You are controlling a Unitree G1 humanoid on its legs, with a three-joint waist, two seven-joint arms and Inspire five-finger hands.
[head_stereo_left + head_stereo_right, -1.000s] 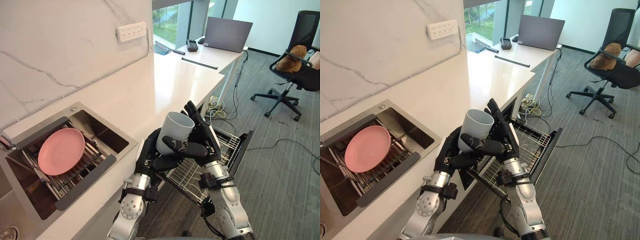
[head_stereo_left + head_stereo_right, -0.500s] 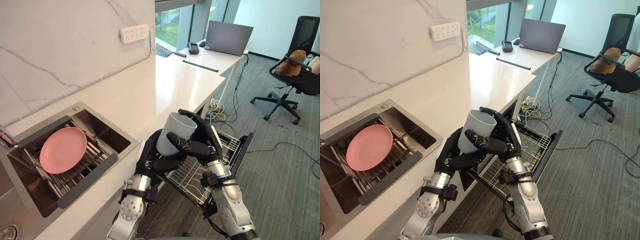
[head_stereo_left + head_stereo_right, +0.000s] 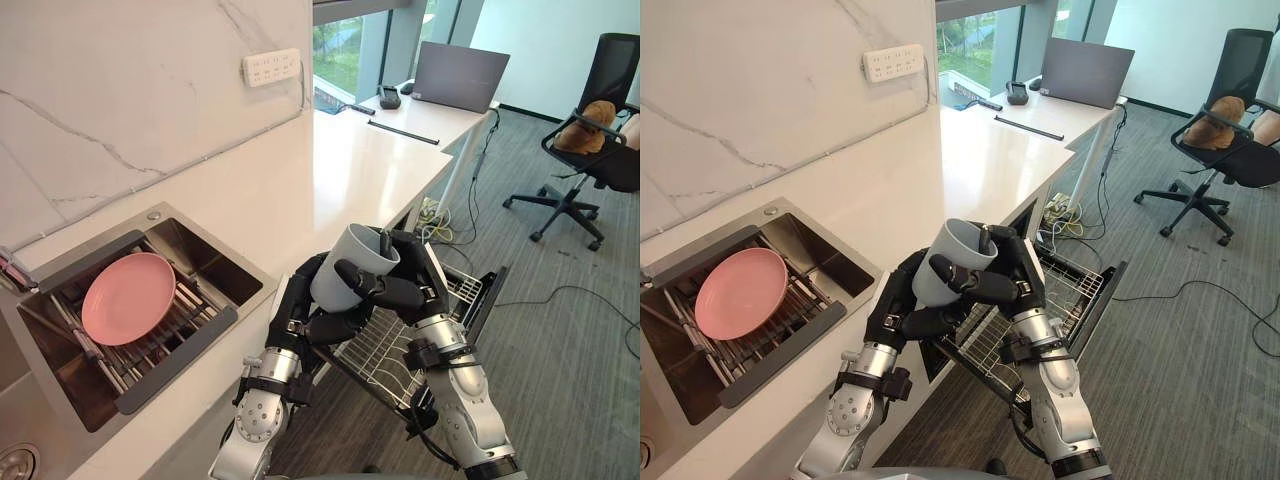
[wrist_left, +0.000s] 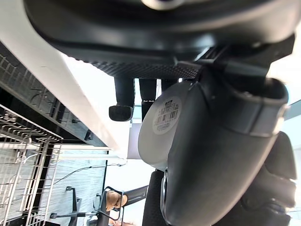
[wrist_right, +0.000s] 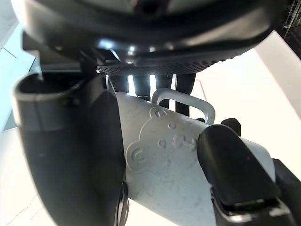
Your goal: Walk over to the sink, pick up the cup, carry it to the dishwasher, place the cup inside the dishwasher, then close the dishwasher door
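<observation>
Gripping cup [image 3: 345,278], right hand [image 3: 408,293], seemingly left hand [image 3: 308,315] too, mouth tilted up-right

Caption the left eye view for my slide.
Grey cup held by left hand and right hand near the open dishwasher rack; pink plate in sink.

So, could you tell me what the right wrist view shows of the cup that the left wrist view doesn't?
Right wrist view: the side of the cup, with a raised bear face and the handle. Left wrist view: the cup's base with a label sticker, and the dishwasher rack beyond it. Shared: the grey cup clasped between the left hand and the right hand.
</observation>
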